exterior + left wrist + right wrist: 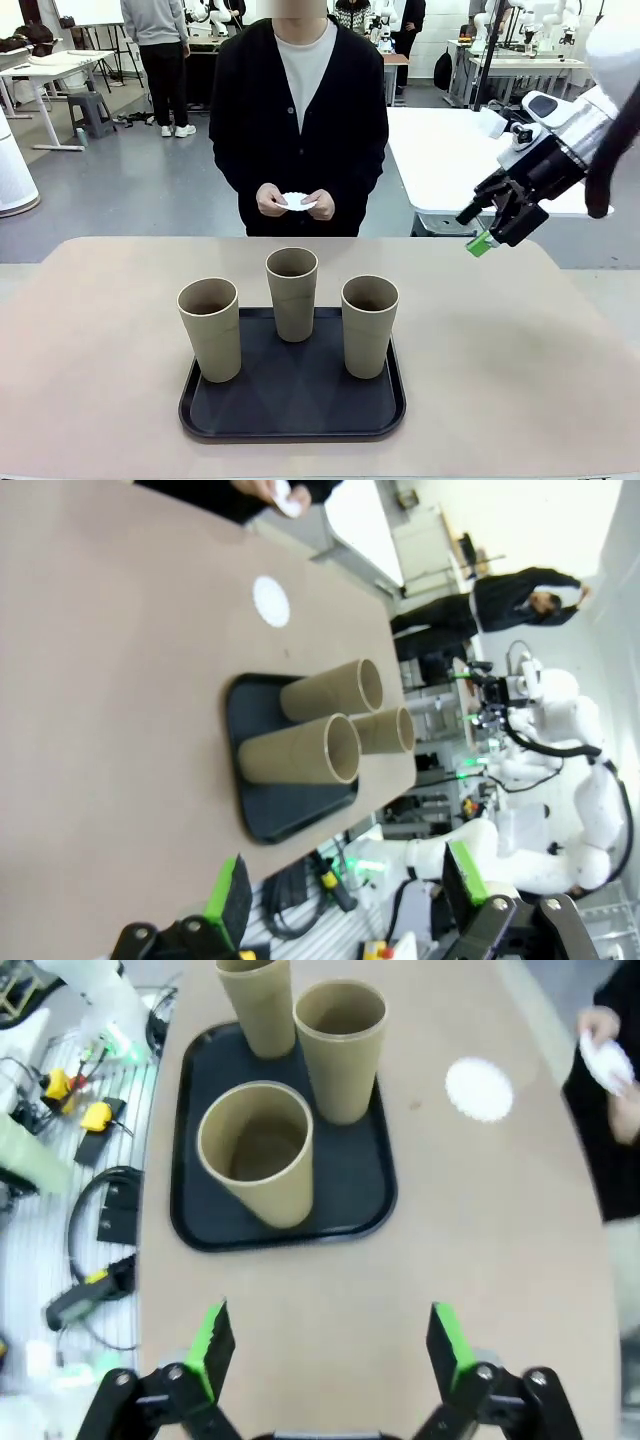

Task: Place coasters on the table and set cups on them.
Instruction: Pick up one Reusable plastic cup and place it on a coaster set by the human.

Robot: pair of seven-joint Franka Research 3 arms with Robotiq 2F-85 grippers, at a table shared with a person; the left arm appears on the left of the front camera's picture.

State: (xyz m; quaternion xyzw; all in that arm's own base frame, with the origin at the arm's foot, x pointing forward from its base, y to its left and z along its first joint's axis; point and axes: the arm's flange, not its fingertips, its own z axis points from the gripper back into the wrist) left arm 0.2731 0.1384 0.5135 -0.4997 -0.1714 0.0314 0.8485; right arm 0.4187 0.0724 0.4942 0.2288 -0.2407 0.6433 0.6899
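While all three cups (292, 290) stand upright on the black tray (290, 422) at the middle of the table (90, 330), one coaster (479, 1088) lies flat on the table on the tray's far side, apart from it; both wrist views record it. Cups: tall, tapered, matte tan, handleless, the visible interiors empty. Item, coaster: round, white, scalloped edge. Front view lists a second coaster (294, 200) in the person's hands (322, 205), far side. Item, left claw (348, 888): fingers apart, empty. Item, right claw (328, 1345): fingers apart, empty, raised at far right.
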